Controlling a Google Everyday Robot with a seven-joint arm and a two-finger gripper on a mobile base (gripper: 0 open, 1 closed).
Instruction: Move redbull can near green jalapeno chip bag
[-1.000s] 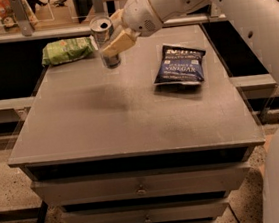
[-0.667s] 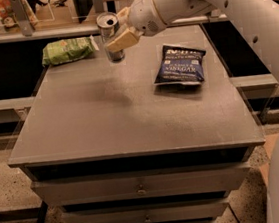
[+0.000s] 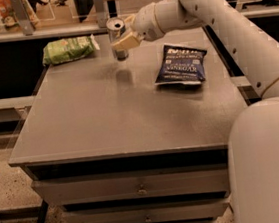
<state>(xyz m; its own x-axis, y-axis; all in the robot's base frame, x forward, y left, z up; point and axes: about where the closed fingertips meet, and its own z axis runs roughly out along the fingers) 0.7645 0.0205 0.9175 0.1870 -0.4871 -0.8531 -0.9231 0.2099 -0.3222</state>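
The redbull can (image 3: 115, 27) is upright with its pull-tab top showing, held in my gripper (image 3: 122, 39) near the back of the grey table. The gripper is shut on the can's body; the can's lower end (image 3: 120, 55) is close to the tabletop, and I cannot tell if it touches. The green jalapeno chip bag (image 3: 68, 49) lies on its side at the table's back left corner, a short way left of the can. My white arm (image 3: 208, 5) reaches in from the right.
A dark blue chip bag (image 3: 180, 64) with white lettering lies at the back right of the table (image 3: 120, 120). Drawers (image 3: 138, 186) are below the front edge. Shelving and a rail (image 3: 30, 33) run behind the table.
My gripper has carried the can further back and slightly right, staying just right of the green bag. The bags have not moved.
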